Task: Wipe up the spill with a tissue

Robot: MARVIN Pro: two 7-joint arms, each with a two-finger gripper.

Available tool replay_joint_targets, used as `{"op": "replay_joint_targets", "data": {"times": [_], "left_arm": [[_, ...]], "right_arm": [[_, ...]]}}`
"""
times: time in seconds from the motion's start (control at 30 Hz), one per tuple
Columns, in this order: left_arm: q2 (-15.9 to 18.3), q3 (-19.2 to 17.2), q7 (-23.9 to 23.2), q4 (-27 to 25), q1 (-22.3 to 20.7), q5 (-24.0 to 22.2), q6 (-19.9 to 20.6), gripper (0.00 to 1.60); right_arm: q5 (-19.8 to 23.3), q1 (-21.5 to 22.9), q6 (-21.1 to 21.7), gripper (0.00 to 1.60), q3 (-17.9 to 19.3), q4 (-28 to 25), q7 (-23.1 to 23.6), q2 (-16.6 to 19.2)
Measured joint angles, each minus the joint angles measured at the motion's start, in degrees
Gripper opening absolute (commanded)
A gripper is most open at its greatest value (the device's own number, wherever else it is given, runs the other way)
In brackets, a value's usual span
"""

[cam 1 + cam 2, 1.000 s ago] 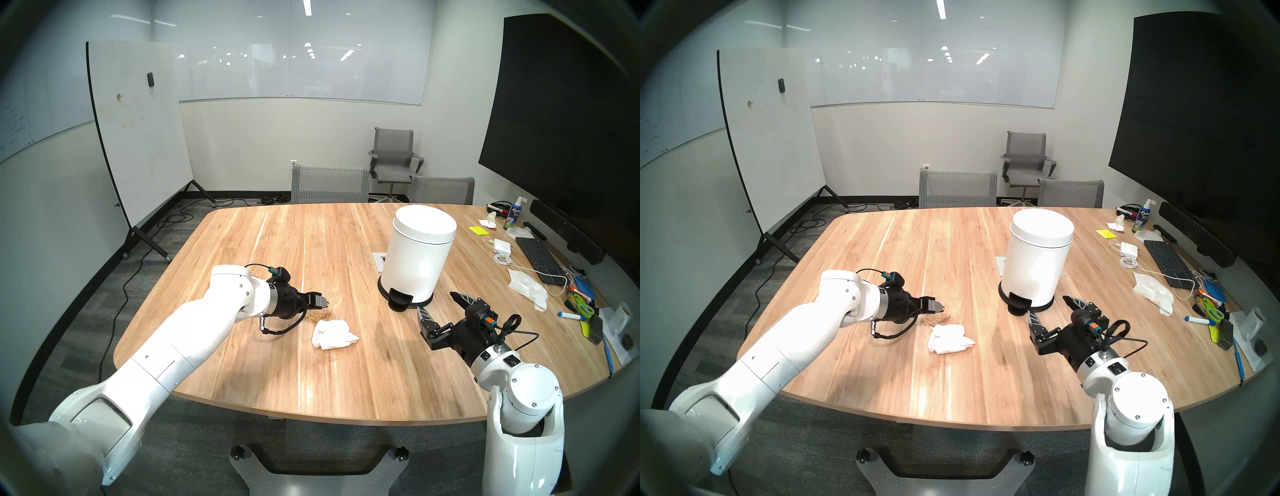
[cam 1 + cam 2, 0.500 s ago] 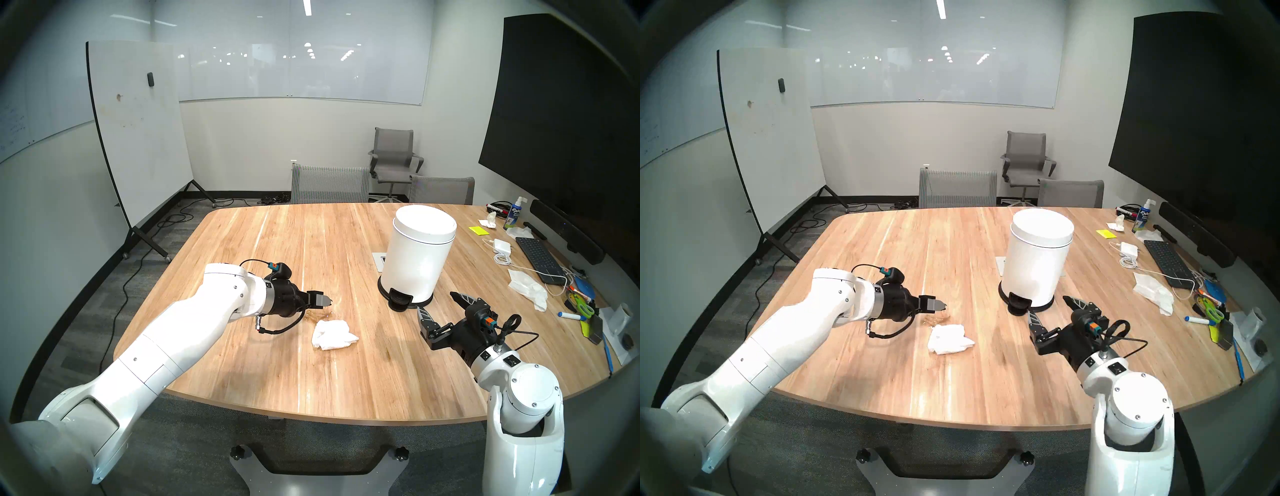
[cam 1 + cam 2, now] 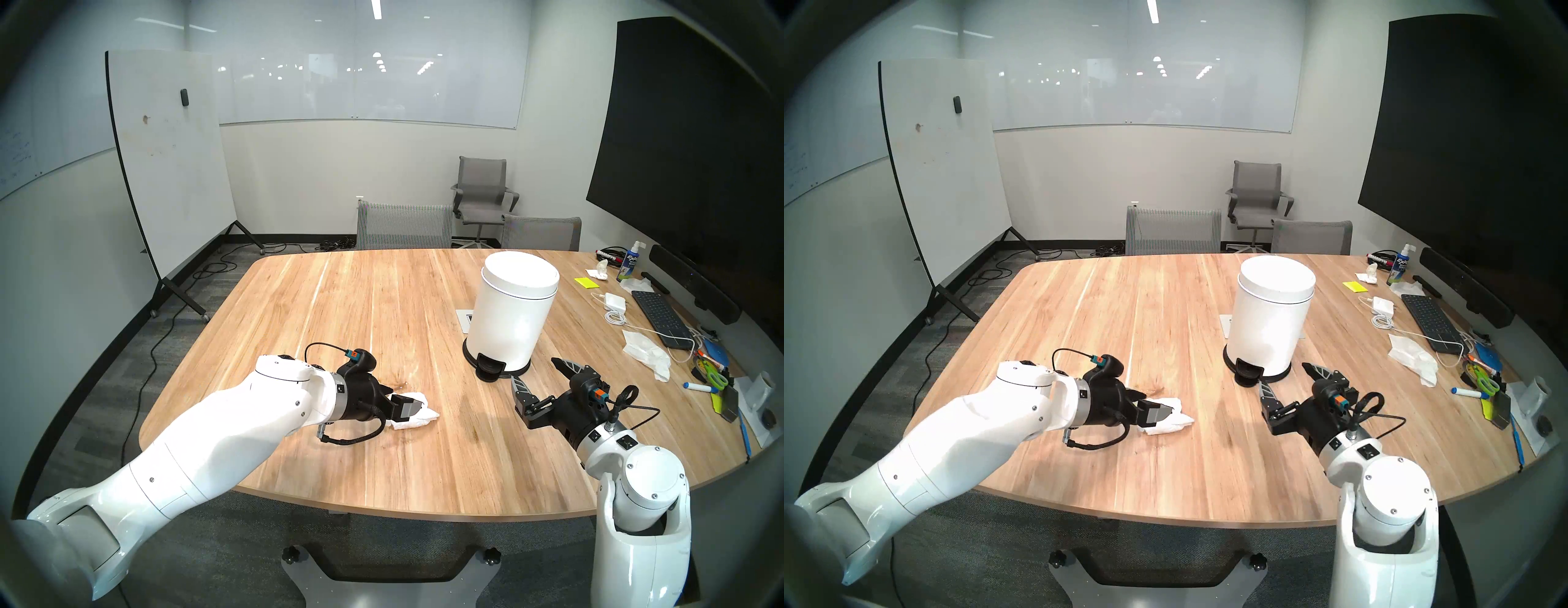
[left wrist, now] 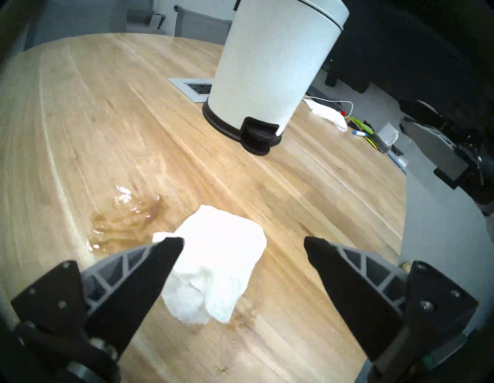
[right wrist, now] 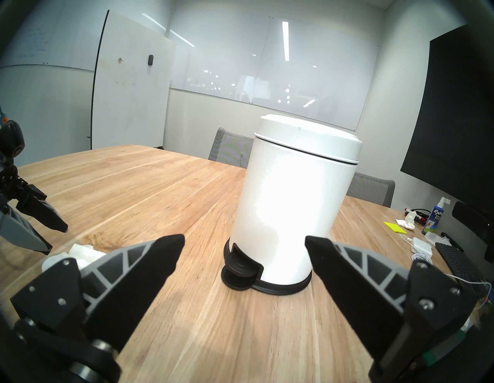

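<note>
From my remote station I use the crumpled white paper tissue (image 4: pixel 213 256) as landmark; it lies on the light wooden table (image 3: pixel 382 297).

Left of the tissue and touching its edge spreads the amber-brown liquid spill (image 4: pixel 125 216), wet and glistening, largely unwiped as far as I can judge. A few small droplets also sit on the near side of the tissue.

Over the tissue I have the left gripper (image 4: pixel 243 246), jaws spread wide and empty, one finger above the tissue's left edge, the other clear to its right. Whether a finger touches it I cannot tell. My judgement: the tissue has to be grasped and drawn leftward across the liquid; the wiping is outstanding.

Right of the tissue, well apart, stands the white cylindrical pedal bin with black base (image 3: pixel 511 314), clear of the wiping path. Further right the right gripper (image 3: pixel 536 375) hovers released, holding nothing, near the bin's pedal. Beyond lies desk clutter, no obstruction.
</note>
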Motion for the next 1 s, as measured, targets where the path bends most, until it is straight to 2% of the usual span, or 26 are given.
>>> {"op": "replay_joint_targets", "data": {"times": [0.2, 0.37, 0.7, 1.0], "left_arm": [[2.7, 0.4, -0.5, -4.6, 2.5, 3.3, -4.2, 1.6], [3.8, 1.4, 1.2, -6.7, 4.4, 6.6, -7.0, 1.6], [3.8, 4.8, 2.8, -7.0, 5.9, 10.2, -8.9, 1.6], [2.1, 8.4, 3.8, -3.9, 5.2, 15.6, -11.8, 1.6]], "right_arm": [[0.0, 0.0, 0.0, 1.6, 0.0, 0.0, 0.0, 0.0], [0.0, 0.0, 0.0, 1.6, 0.0, 0.0, 0.0, 0.0], [0.0, 0.0, 0.0, 1.6, 0.0, 0.0, 0.0, 0.0], [0.0, 0.0, 0.0, 1.6, 0.0, 0.0, 0.0, 0.0]]}}
